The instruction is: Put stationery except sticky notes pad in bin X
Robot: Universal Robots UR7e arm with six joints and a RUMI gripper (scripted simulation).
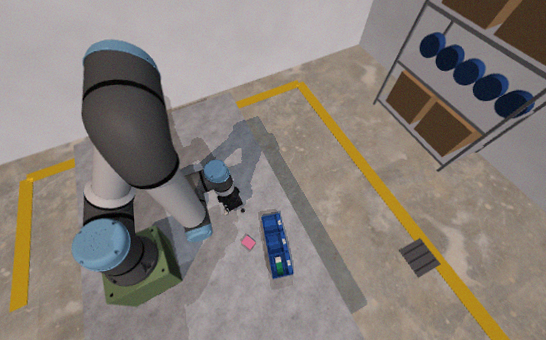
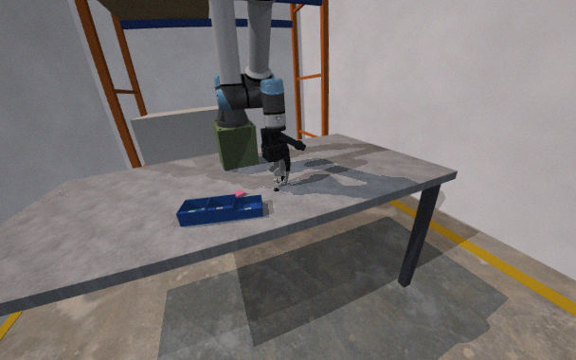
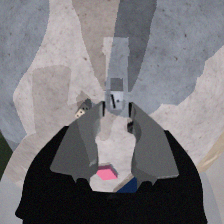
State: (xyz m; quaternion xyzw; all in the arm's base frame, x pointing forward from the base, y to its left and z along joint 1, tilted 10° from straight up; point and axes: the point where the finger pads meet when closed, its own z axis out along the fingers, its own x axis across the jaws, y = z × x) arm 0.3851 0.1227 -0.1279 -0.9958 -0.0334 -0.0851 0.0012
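Your gripper (image 2: 282, 180) hangs low over the table (image 2: 118, 246), its narrow-set fingers almost touching the top. A small grey piece (image 3: 115, 98) sits right at the fingertips at twelve o'clock in the wrist view, with a tiny cube (image 3: 80, 113) near it at ten. In the top view, the pink pad (image 1: 248, 242) lies at five o'clock from the gripper, and the blue bin (image 1: 276, 245) walls off the stretch beyond. The green base (image 1: 163, 278) blocks seven o'clock.
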